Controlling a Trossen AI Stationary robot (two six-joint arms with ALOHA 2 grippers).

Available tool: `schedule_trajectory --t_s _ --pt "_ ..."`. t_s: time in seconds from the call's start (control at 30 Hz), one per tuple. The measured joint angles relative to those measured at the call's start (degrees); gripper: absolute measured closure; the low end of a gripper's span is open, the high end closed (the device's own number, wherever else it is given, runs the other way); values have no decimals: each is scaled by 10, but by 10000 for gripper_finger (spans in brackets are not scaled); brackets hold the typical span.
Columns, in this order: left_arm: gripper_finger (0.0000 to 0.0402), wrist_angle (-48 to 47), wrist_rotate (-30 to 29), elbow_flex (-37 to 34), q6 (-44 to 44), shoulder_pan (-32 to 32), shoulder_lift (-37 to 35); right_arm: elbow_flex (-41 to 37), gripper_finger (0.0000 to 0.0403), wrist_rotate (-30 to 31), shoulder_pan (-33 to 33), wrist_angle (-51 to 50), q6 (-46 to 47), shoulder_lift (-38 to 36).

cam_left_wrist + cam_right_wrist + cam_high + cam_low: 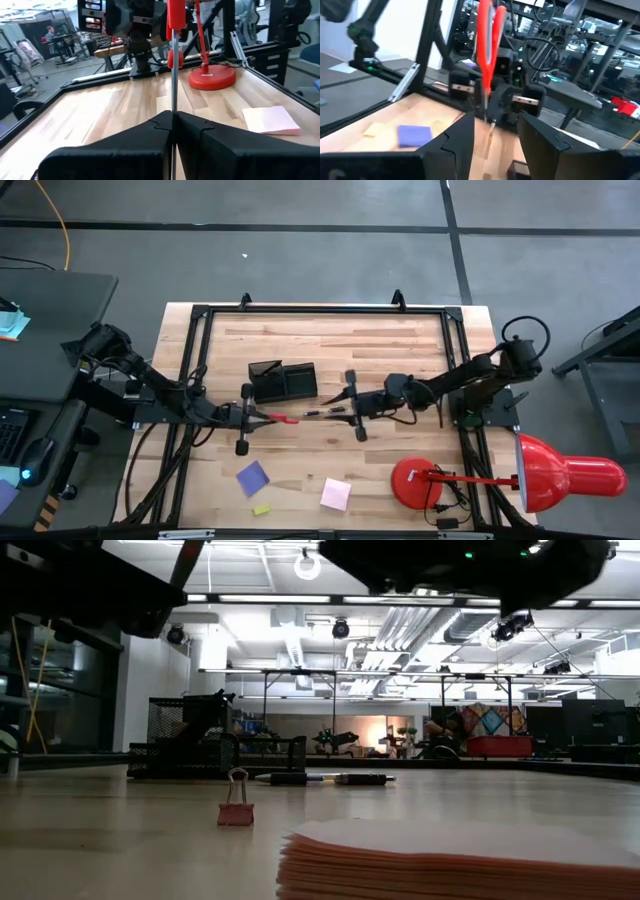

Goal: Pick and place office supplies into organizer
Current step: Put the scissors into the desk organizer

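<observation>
At frame center, the left end effector clamps the stiff, light scissors by the blades; the right end effector stands apart near the handles.

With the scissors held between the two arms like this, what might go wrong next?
The left gripper is shut on the thin blade end of the red-handled scissors, so they may pivot or slip. The right gripper faces it with fingers spread; a mistimed handover might drop the scissors onto the table. The organizer sits just behind the scissors, so a swing could nudge it.
</observation>
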Motion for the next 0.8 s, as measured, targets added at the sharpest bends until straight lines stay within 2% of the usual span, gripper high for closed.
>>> schedule_trajectory --t_s 0.2,0.37,0.5,0.63,0.8 --pt "401 -8 -23 0 0 0 0 80 257 -32 -2 -30 -8 62" --pt "401 -12 -25 0 0 0 0 123 236 -18 -3 -41 -32 86" --pt "401 -18 -25 0 0 0 0 152 215 -31 -6 -45 -31 100" --pt "401 -17 -26 0 0 0 1 169 196 -34 -6 -67 -31 105" --pt "401 -22 -39 0 0 0 1 169 191 -56 -4 -47 -31 104"
